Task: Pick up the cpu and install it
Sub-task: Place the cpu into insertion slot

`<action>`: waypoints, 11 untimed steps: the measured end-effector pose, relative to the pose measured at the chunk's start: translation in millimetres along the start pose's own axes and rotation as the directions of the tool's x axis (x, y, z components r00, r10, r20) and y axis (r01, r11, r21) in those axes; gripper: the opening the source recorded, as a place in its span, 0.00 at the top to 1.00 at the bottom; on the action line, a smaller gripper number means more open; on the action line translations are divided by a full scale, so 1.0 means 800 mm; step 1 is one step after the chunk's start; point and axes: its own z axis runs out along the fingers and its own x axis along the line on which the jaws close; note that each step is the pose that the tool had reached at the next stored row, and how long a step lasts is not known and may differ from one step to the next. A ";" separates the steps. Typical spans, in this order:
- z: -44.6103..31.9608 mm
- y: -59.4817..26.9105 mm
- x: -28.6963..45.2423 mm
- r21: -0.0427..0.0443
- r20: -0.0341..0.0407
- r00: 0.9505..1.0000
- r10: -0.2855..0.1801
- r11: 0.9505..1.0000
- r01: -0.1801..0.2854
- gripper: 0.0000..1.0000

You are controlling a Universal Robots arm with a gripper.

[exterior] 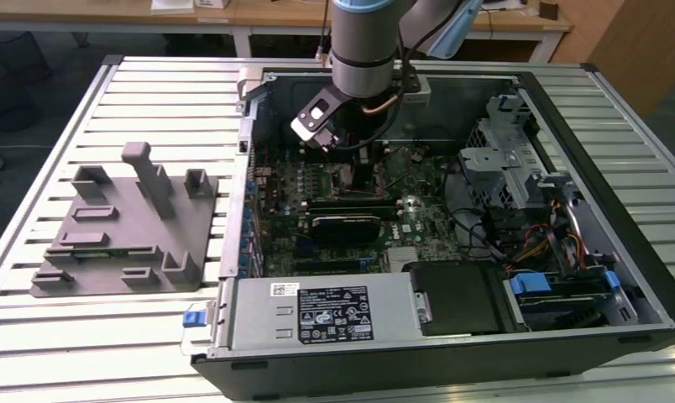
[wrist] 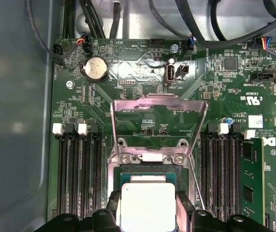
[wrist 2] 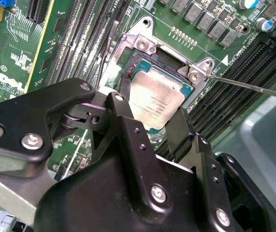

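Note:
The cpu [wrist 2: 156,96], a flat square chip with a pale silver-grey top, hangs just over the open socket [wrist 2: 142,60] on the green motherboard. My gripper [wrist 2: 150,110] is shut on the cpu, one black finger [wrist 2: 122,113] pressing against each of two opposite edges. In the first wrist view the cpu [wrist: 147,208] sits between the fingers [wrist: 112,205], and my gripper [wrist: 148,199] is right above the socket frame [wrist: 150,157]. The socket's metal load plate [wrist: 159,104] stands raised. In the exterior view the arm [exterior: 360,50] reaches down into the open computer case [exterior: 606,84].
Memory slots [wrist: 79,169] flank the socket on both sides. The thin retention lever [wrist 2: 244,84] sticks out beside it. A grey plastic fixture [exterior: 125,227] lies on the slatted table at the exterior view's left. A power supply [exterior: 315,311], a drive cage [exterior: 505,159] and cables crowd the case.

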 end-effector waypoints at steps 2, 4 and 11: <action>0.0014 0.000 -0.0006 0.000 0.000 1.000 0.001 1.000 -0.001 0.46; 0.0026 0.000 -0.0011 0.000 0.000 1.000 0.003 1.000 -0.003 0.46; 0.0066 0.000 -0.0011 0.000 0.000 1.000 0.009 1.000 -0.009 0.46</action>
